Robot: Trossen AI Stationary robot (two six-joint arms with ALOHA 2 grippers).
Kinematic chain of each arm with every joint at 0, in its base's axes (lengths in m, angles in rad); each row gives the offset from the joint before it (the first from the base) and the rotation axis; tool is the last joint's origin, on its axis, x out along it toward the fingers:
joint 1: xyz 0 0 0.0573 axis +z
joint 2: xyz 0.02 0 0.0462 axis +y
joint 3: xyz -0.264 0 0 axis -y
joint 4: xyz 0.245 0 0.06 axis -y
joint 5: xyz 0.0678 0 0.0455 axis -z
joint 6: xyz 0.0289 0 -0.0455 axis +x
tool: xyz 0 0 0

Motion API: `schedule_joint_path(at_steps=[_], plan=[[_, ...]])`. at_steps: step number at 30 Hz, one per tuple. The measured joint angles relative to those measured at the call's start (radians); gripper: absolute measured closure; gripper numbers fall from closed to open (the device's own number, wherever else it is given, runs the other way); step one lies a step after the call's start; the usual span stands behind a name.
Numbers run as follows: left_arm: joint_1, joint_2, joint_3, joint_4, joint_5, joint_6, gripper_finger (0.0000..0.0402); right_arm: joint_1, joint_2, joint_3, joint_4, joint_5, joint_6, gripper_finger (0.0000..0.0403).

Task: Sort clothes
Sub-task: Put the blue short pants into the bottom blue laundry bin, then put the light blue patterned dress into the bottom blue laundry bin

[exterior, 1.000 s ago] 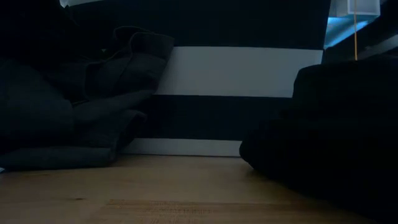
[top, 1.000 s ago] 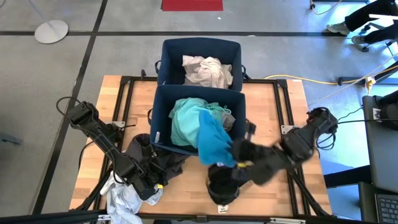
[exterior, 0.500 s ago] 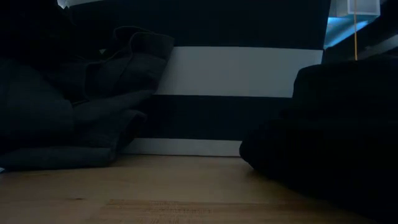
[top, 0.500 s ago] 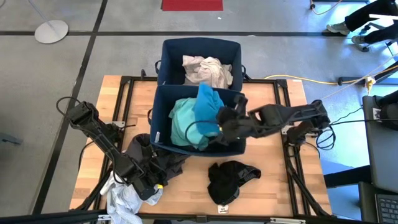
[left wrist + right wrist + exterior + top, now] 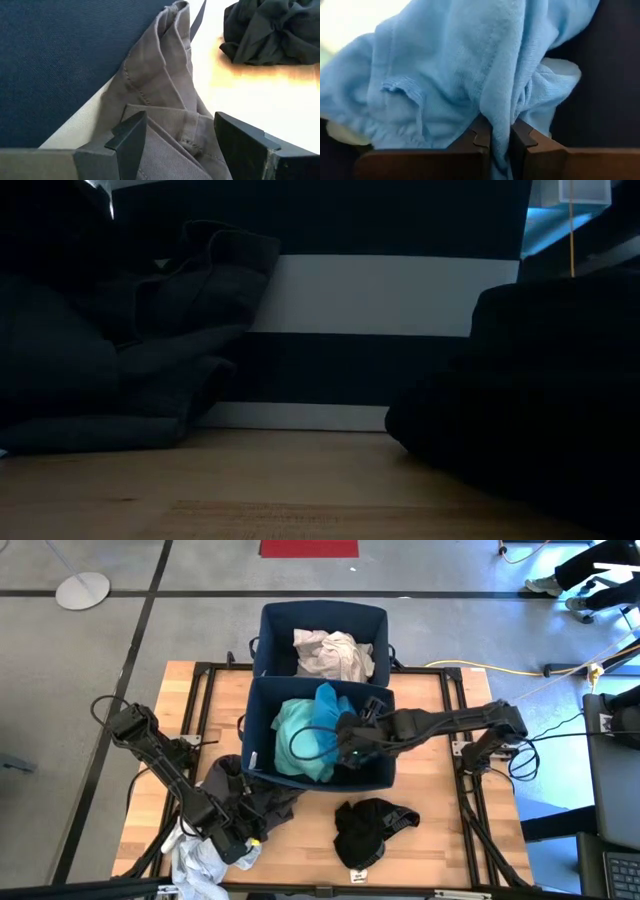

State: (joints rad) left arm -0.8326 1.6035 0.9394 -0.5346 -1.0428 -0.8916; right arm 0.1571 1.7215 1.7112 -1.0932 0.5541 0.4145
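The near navy bin [image 5: 385, 772] holds a turquoise garment [image 5: 295, 740] with a teal-blue garment [image 5: 330, 705] on it. My right gripper [image 5: 348, 745] is inside this bin, shut on the teal-blue garment [image 5: 470, 65]. The far bin [image 5: 270, 630] holds white or cream garments [image 5: 330, 655]. A dark grey garment [image 5: 255, 802] leans against the near bin's near left corner. My left gripper [image 5: 175, 145] is open, its fingers on either side of a fold of this grey garment [image 5: 165, 100]. A black garment [image 5: 365, 828] lies on the table. My right gripper pinches a bunched fold of the teal-blue garment [image 5: 501, 112] between its two fingers. The fingers come from the table's right. The cloth spreads slack beyond the fingertips and lies on the turquoise garment in the near bin.
A white garment [image 5: 195, 862] lies at the table's near left corner beside my left arm. In the low view the grey garment [image 5: 150, 350] is on the left and the black garment [image 5: 520, 390] on the right, with bare wood [image 5: 300, 480] between them.
My right gripper has gone from beside the black garment toward the table's far edge and left, over the near bin's near wall, and down into the bin. It has carried the teal-blue garment, which hung over that wall and now lies inside on the turquoise garment.
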Motion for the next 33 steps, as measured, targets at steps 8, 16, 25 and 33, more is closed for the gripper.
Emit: schedule_joint_path(at_steps=[8,16,25,33], plan=[[-0.006,0.0,0.0,0.0,0.0,-0.002,0.0178,-0.028,0.0,-0.036,0.036,0.002,-0.003,0.0339],[-0.028,0.0,0.0,-0.006,-0.001,0.001,0.0178,-0.027,0.0,0.026,0.003,-0.033,-0.031,0.02],[-0.041,0.0,0.0,-0.008,0.01,0.008,0.0178,0.087,0.0,0.293,-0.096,-0.054,-0.041,0.0134],[-0.052,0.0,0.0,-0.087,0.098,-0.074,0.0178,0.342,0.008,0.307,-0.074,0.073,-0.054,0.0132]])
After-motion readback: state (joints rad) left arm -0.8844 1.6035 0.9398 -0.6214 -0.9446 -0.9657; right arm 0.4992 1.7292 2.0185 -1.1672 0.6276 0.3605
